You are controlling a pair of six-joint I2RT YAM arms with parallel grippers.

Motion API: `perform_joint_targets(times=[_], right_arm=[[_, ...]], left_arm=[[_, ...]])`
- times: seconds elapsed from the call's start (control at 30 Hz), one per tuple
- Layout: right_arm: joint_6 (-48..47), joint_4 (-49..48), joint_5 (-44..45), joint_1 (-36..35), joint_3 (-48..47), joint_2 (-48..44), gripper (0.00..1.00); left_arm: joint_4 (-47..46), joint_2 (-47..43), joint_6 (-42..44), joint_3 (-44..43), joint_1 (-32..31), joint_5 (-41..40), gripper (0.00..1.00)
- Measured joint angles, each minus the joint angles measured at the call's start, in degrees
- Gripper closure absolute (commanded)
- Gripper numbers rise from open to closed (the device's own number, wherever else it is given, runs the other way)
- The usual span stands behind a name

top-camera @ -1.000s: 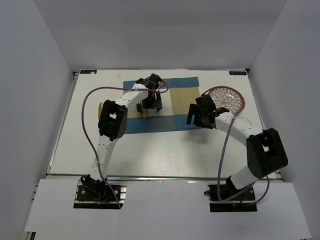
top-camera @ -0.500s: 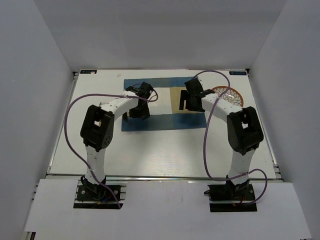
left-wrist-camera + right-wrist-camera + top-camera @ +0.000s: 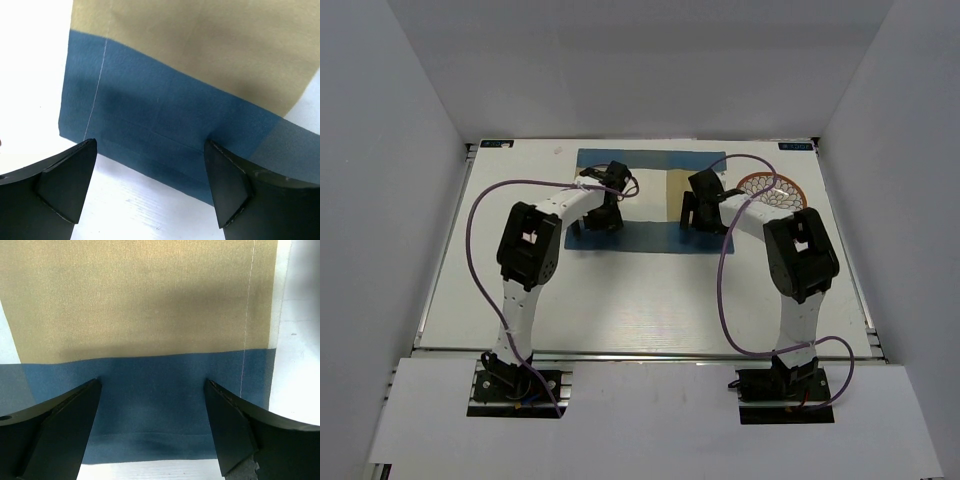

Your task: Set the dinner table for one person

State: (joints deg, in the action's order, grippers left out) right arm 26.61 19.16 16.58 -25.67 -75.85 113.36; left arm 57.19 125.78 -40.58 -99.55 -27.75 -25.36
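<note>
White grained dinner table [image 3: 650,300] bears a placemat [image 3: 645,238]; left hand [image 3: 150,145] and right hand [image 3: 152,385] hang released.

You have bright, even overhead light in the top view. The dinner table [image 3: 640,300] reads near-white, its grain barely showing, with no hard glare. Both wrist views are sharp on the placemat [image 3: 150,300] weave. A soft shadow band crosses mid-frame, and bare tabletop at upper left of the left wrist view is washed out.

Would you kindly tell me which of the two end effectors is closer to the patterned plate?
The right end effector, above the placemat's right end beside the plate; the left end effector is above its left end.
</note>
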Motion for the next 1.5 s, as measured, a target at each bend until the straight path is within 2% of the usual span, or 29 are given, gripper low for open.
perform_joint_targets(times=[0.2, 0.5, 1.1, 1.5], right_arm=[[0.4, -1.7, 0.0, -0.1, -0.5, 0.7, 0.11], [0.2, -1.1, -0.1, -0.2, -4.0, 3.0, 0.11], [-0.1, 1.5, -1.3, 0.0, -5.9, 3.4, 0.11], [-2.2, 6.0, -2.8, 1.0, -10.1, 2.5, 0.11]], left_arm=[[-0.2, 0.4, -1.5, -0.6, 1.5, -0.4, 0.02], [-4.1, -2.7, -3.2, 4.7, 2.8, 0.1, 0.02], [-2.6, -3.4, -3.2, 4.9, 3.7, 0.7, 0.02], [-2.0, -13.1, -3.9, 8.1, 3.9, 0.7, 0.02]])
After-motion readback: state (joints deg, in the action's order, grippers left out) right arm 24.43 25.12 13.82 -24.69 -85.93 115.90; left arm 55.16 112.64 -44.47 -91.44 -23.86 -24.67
